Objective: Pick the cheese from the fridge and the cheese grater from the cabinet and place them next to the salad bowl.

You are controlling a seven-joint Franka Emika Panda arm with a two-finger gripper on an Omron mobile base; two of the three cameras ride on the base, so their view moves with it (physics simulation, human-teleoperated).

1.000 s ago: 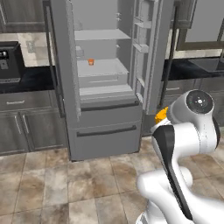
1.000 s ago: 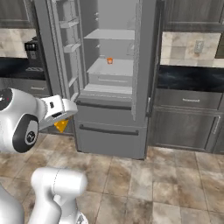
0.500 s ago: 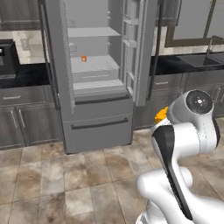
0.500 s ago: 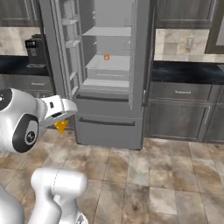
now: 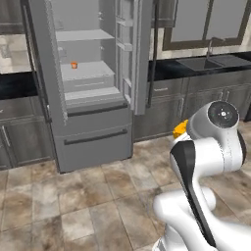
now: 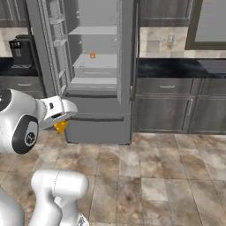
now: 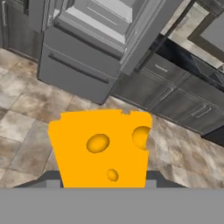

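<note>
Before the tall light-grey fridge, doors open, a small orange cup on its shelf, the gripper pinches the holed yellow-orange cheese wedge over mottled stone tiles.

I hold the cheese low before the open fridge. Inside, on a shelf, stands perhaps a cup. Right of the fridge: the sink.

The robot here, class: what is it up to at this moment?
The gripper holds the cheese, a yellow-orange wedge with holes, above the tiled kitchen floor. The fridge stands open ahead, with a small orange cup on a shelf inside. The cheese is out of the fridge and not yet set down.
</note>
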